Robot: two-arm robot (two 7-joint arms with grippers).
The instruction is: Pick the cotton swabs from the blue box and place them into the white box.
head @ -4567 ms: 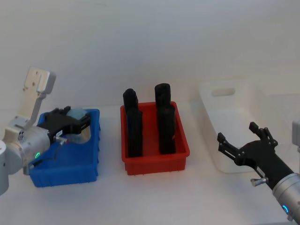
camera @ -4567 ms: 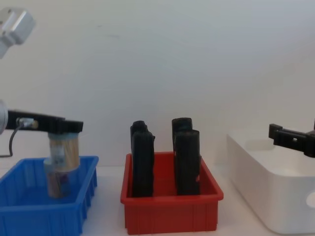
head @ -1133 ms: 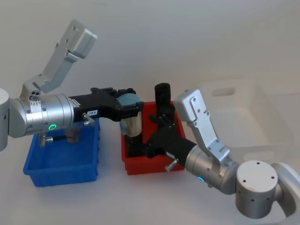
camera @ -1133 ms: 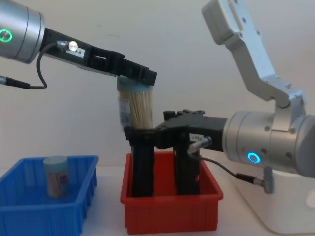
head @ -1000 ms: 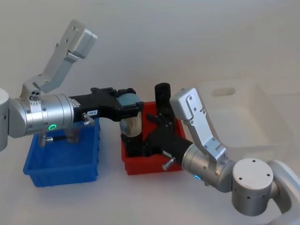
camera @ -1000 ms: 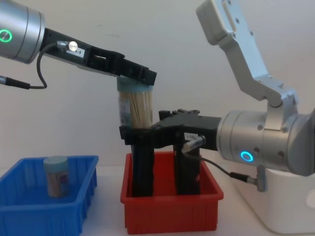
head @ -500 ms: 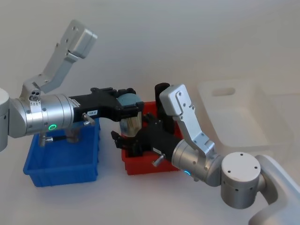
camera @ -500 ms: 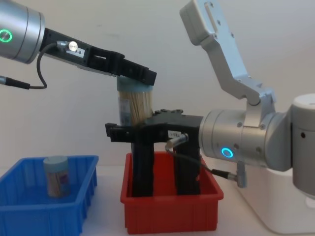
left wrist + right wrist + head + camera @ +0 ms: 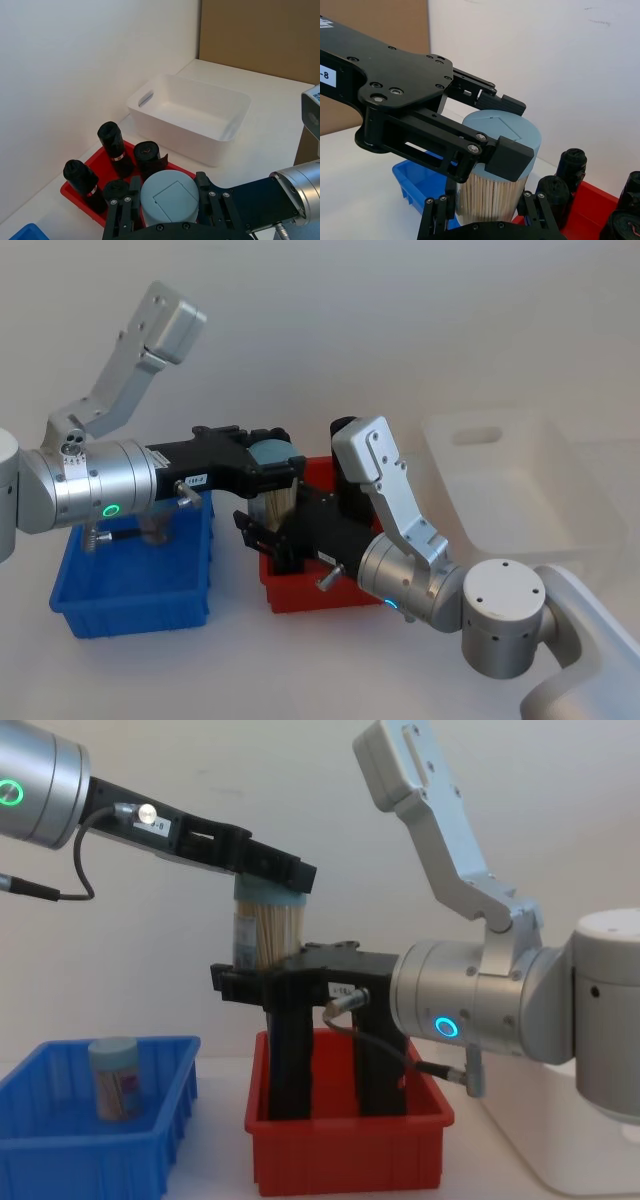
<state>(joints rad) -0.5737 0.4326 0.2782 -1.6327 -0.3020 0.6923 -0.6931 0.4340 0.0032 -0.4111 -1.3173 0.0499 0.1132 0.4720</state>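
The right hand has closed, a finger set on either side of the lower half of the swab jar. The jar is held upright by its lid in the left hand, aloft above the left end of the red bin. The white box is found well apart, to the right.

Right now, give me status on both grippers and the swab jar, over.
Left gripper shut on cotton swabs jar, high over red bin. Right gripper shut too, fingers gripping jar's base. Black blocks close beneath.
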